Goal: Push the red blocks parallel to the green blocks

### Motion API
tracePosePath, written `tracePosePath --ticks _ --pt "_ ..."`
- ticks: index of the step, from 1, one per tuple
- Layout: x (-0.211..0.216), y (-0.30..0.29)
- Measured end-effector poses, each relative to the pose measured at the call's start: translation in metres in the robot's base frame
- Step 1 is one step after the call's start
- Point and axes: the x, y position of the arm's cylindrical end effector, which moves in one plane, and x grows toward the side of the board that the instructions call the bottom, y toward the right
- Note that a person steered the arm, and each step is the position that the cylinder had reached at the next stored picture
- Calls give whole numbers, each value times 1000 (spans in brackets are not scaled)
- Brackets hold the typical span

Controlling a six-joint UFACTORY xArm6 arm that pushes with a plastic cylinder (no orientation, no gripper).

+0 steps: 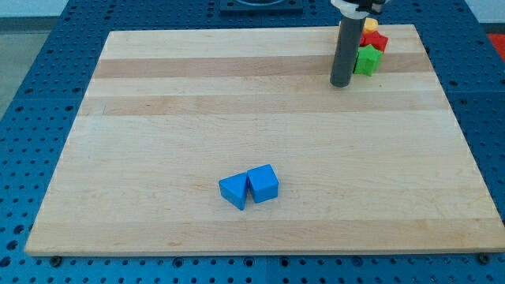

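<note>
Two blue blocks mid-board, well apart from my tip.

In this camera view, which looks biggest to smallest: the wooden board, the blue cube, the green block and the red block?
1. Wooden board.
2. Blue cube, though it sits nearer the view's bottom, which may inflate it.
3. Green block.
4. Red block, partly hidden, so unsure.

Blue blocks alone mid-board; top-right corner crowded.
</note>
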Motion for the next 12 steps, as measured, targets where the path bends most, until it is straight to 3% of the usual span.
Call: tracePosePath --ticks 1,2,3,4,5,8,12 --pt "13 14" --pt "42 63" --pt "29 125" --pt "-34 168" --pt "-70 168" --pt "-88 126" --pt "-88 3"
